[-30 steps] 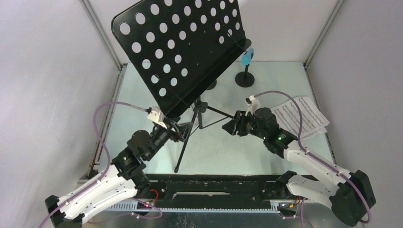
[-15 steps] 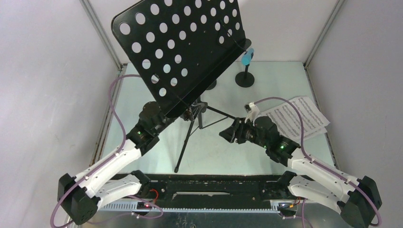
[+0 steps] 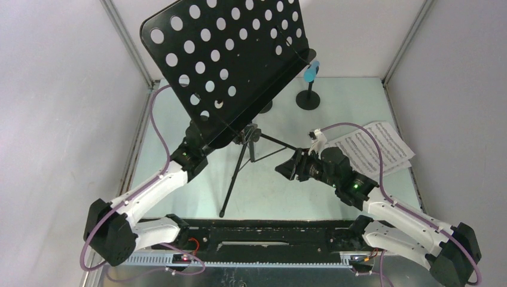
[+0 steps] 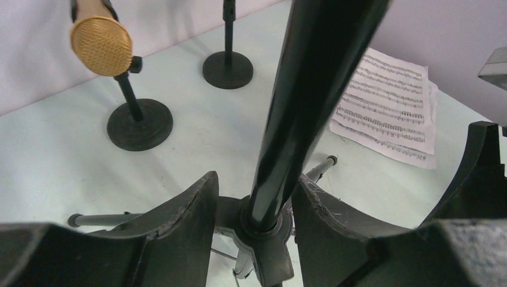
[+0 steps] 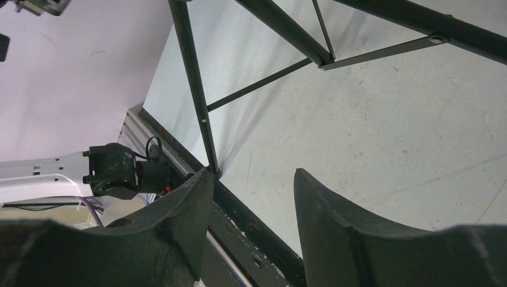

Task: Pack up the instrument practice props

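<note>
The pale table [image 3: 269,191] carries the black tripod music rack [image 3: 227,66] at its middle, with the perforated desk tilted high over the far left part; it stands where it stood a second ago. The left arm [image 3: 149,191] has changed most. It was already raised by the near corner of the desk then, and it now stretches farther in, with its wrist tucked under the near edge of the desk. The right arm [image 3: 370,200] has moved only slightly toward the near side. The left gripper [image 4: 256,182] straddles the rack's upright pole [image 4: 299,107] just above the leg hub. Its jaws are partly apart: a gap shows on one side of the pole, and the other finger is close against it. The right gripper [image 3: 286,167] hovers near the right of the tripod, its jaws moderately wide with only bare table between them, and the foot of one tripod leg [image 5: 194,84] ends beside one fingertip. The white sheet-music pages [image 3: 373,146] lie flat at the right edge as before. The light-blue microphone [image 3: 310,72] sits in its holder [image 3: 308,98] at the far side. The tan microphone [image 4: 101,45] sits in the other holder [image 4: 140,124], near it.
</note>
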Motion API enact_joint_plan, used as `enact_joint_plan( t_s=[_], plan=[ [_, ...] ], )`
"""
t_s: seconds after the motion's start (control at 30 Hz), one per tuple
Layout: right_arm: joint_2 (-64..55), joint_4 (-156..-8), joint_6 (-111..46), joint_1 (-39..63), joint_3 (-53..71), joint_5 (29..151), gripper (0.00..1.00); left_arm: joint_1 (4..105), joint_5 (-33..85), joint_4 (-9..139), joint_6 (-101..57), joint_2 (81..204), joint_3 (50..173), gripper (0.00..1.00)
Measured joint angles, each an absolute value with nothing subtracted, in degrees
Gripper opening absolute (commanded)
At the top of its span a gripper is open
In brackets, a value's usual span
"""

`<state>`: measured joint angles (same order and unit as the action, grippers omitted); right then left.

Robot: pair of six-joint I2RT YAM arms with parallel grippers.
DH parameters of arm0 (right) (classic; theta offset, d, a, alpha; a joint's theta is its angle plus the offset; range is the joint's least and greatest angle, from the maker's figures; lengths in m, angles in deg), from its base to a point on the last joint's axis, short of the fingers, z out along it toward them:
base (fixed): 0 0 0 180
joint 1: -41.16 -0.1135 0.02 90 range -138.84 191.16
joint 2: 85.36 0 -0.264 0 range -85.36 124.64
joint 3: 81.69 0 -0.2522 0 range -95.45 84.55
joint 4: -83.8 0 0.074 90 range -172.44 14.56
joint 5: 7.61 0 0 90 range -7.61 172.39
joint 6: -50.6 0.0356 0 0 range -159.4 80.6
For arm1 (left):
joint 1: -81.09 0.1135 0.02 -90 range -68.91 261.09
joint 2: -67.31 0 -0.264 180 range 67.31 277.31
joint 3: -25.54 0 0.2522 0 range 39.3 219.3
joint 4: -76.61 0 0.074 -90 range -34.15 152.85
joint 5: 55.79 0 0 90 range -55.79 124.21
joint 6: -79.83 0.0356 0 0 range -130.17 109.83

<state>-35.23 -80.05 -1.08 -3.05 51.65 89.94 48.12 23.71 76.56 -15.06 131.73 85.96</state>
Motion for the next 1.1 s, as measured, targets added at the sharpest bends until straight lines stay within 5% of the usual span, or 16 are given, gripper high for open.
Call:
enact_joint_plan(
  t_s=[0.17, 0.27, 0.33, 0.87, 1.1],
  plan=[
    [-35.2, -80.1, 0.1, -3.2, 51.6, 89.6, 0.56, 48.2, 21.5, 76.9, -15.1, 136.1, 87.8, 0.39],
    [-35.1, -80.1, 2.4, -3.2, 51.6, 88.4, 0.53, 48.0, 20.1, 75.9, -15.2, 137.5, 89.4, 0.1],
    [-35.1, -80.7, 5.1, -3.3, 51.8, 87.1, 0.55, 47.8, 20.3, 75.5, -13.5, 137.8, 90.0, 0.01],
    [-26.7, -103.6, 34.5, -7.0, 55.3, 75.6, 0.66, 47.9, 22.1, 78.2, -13.6, 136.7, 87.9, 0.0],
    [-17.0, -113.9, 44.2, -7.3, 55.3, 74.5, 0.67, 48.1, 22.8, 81.3, -14.3, 135.7, 85.7, 0.2]
  ],
)
